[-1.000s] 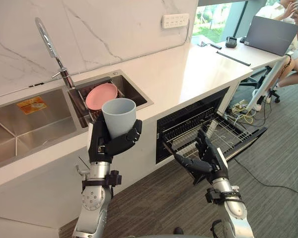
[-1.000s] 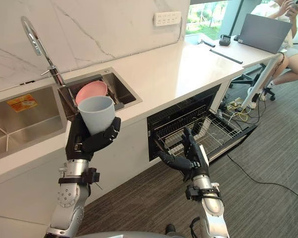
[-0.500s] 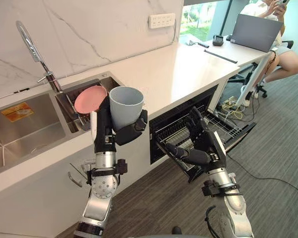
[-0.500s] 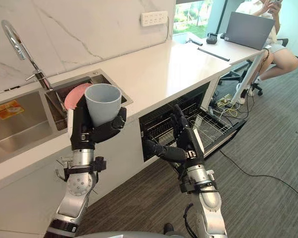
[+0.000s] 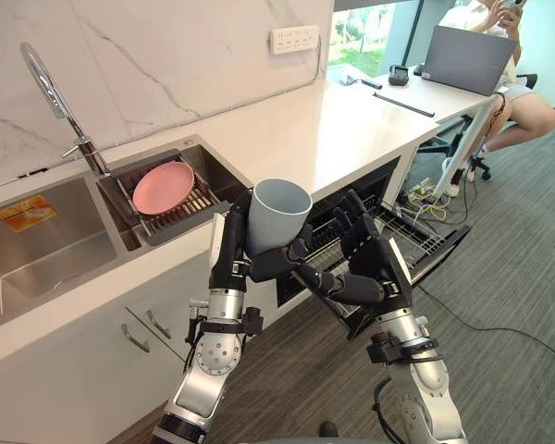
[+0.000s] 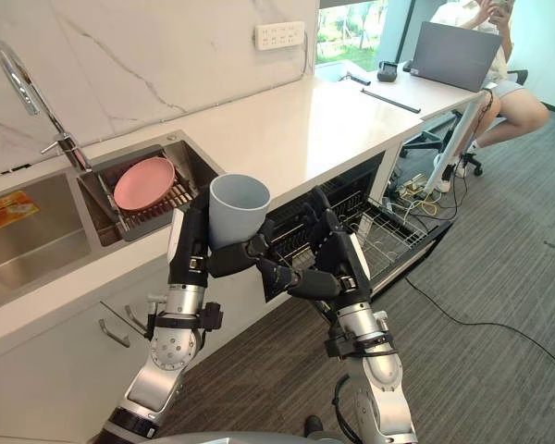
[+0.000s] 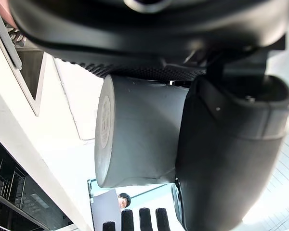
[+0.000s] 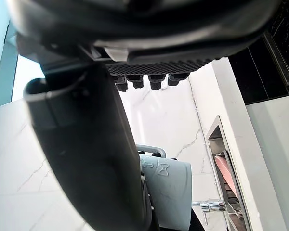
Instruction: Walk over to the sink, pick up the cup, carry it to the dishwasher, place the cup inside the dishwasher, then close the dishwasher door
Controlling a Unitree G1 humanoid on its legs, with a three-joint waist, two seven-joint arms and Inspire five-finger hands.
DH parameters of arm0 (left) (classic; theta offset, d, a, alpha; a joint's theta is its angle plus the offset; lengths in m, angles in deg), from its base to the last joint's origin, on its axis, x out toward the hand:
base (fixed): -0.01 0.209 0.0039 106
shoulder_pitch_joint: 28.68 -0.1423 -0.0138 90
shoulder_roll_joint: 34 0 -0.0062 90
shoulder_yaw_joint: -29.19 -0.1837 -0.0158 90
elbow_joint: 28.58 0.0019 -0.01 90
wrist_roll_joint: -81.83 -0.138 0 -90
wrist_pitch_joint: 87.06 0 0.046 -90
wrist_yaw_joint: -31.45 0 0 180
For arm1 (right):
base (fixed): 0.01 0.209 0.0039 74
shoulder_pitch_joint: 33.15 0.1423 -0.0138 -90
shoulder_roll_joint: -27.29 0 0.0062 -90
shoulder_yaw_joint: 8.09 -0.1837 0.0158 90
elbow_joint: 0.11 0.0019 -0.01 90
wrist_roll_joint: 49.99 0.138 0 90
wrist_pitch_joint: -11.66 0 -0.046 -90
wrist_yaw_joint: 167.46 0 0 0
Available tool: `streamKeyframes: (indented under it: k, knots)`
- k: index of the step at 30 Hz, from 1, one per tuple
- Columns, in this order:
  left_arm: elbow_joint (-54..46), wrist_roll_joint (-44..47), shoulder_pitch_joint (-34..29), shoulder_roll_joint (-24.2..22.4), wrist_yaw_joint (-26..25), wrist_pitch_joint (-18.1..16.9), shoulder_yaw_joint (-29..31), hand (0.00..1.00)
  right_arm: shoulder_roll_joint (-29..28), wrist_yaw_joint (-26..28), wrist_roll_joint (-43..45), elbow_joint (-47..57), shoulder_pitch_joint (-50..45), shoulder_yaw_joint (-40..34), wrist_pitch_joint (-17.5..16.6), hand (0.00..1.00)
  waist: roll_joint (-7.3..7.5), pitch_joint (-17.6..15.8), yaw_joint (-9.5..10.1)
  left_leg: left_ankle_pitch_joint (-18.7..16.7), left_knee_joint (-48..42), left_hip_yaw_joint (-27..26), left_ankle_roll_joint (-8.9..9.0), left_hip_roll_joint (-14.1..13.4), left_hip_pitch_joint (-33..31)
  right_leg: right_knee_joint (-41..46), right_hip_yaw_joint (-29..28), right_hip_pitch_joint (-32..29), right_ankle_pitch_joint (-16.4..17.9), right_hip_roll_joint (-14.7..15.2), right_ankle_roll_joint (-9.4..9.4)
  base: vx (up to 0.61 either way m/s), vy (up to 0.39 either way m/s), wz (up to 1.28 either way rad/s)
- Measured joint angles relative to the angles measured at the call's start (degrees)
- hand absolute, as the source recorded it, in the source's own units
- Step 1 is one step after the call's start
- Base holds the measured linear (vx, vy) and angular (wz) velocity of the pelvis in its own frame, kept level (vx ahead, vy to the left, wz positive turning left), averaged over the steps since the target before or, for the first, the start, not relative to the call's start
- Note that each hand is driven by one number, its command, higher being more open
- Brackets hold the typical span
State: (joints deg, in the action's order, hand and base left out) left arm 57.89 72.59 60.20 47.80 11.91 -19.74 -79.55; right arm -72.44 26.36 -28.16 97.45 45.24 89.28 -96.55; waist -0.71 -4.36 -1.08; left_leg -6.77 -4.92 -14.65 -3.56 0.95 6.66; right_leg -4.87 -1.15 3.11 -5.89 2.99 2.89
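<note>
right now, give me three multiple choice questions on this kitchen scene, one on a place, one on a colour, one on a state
1. Where is the cup?
A in the sink
B in the left hand
C on the counter

2. What colour is the plate?
A pink
B green
C white

3. The dishwasher door is:
A shut
B open
C missing

Answers:
1 B, the hand's fingers curl round the cup.
2 A, it shows plainly pink.
3 B, it lies folded down with the rack pulled out over it.
</note>
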Motion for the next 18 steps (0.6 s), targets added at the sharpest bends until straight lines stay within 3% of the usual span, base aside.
streamKeyframes:
  k: [18]
  knots:
    - [1.55,1.14,1.02,0.42,-0.51,0.73,-2.07,0.0,2.81,-0.17,5.04,0.0,0.02,0.96,-0.06,1.0,0.06,1.06,0.01,0.0,-0.19,-0.06,-0.01,0.1,-0.12,-0.02,-0.84,-0.37,-0.47,-0.05,-0.03,-0.03,-0.017,-0.02]
